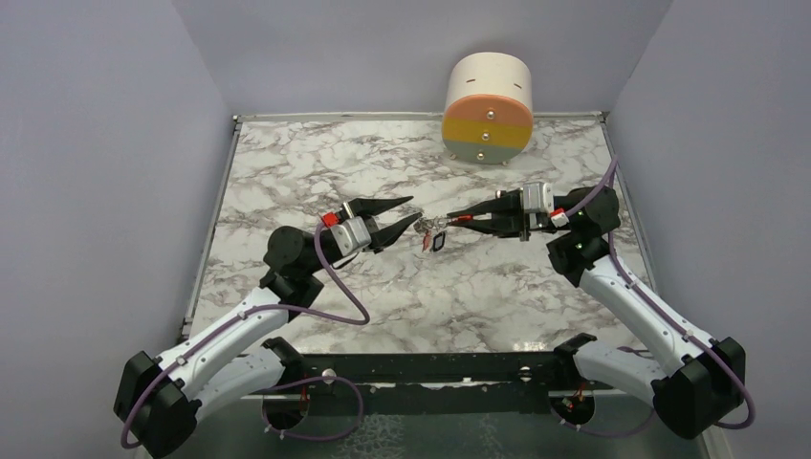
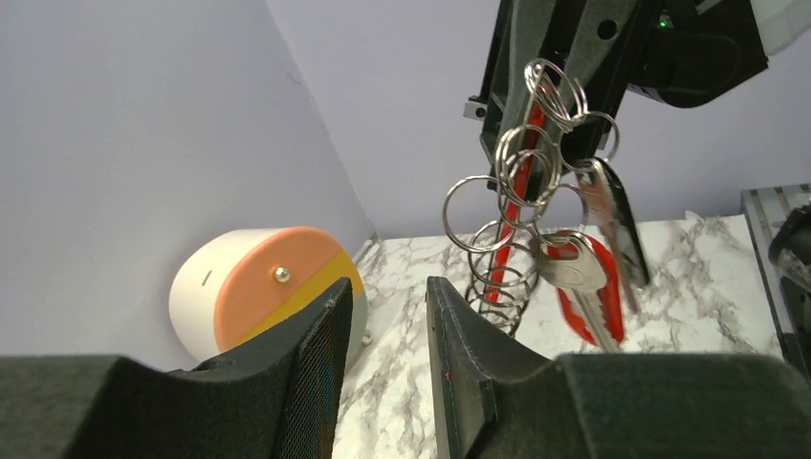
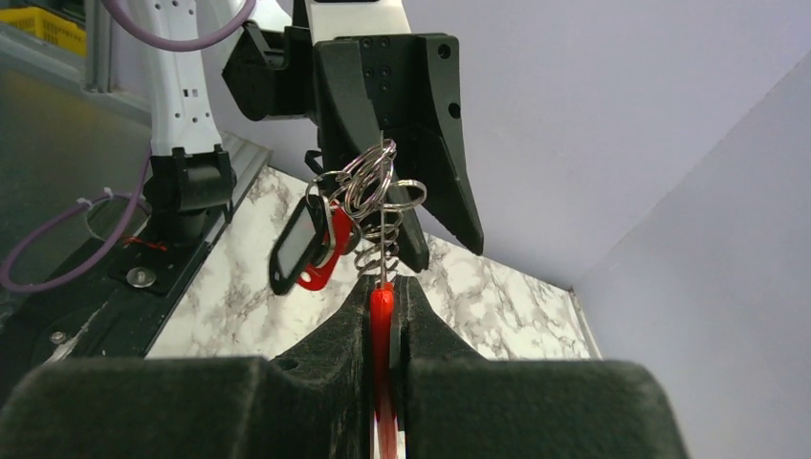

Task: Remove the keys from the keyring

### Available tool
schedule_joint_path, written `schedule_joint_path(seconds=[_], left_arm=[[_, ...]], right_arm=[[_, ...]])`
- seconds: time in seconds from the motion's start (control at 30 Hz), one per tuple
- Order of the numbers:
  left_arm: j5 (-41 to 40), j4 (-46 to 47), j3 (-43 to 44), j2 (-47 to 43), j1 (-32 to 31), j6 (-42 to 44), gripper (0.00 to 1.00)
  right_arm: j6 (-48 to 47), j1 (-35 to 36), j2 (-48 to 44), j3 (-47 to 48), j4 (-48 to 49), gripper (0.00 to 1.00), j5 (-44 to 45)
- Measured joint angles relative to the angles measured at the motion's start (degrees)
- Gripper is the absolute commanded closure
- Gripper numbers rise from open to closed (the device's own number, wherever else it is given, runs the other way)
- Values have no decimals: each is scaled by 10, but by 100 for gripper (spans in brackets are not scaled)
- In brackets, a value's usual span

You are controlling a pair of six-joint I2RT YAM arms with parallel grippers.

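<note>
The keyring (image 2: 516,186), a chain of silver rings on a red clip (image 3: 382,311), hangs in mid-air above the marble table (image 1: 287,163). My right gripper (image 1: 451,219) is shut on the red clip, seen edge-on between its fingers (image 3: 383,287). Two keys dangle from the rings beside a black-framed tag (image 3: 295,244) and a red tag (image 2: 585,282). They show as a small cluster (image 1: 432,239) in the top view. My left gripper (image 1: 415,210) is open just left of the rings. Nothing lies between its fingers (image 2: 387,287); the rings hang beside its right finger (image 2: 469,354).
A white drum (image 1: 488,107) with an orange, yellow and grey face lies on its side at the table's back. It also shows in the left wrist view (image 2: 258,296). Lilac walls enclose the table on three sides. A dark rail (image 1: 430,368) runs along the near edge.
</note>
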Motion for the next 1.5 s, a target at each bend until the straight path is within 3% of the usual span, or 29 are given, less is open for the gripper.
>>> schedule_joint_path(seconds=[0.87, 1.5], left_arm=[[100, -93, 11, -49, 6, -2, 61], [83, -189, -19, -67, 2, -7, 61]], right_arm=[[8, 1, 0, 0, 0, 98, -22], [9, 1, 7, 0, 8, 98, -11]])
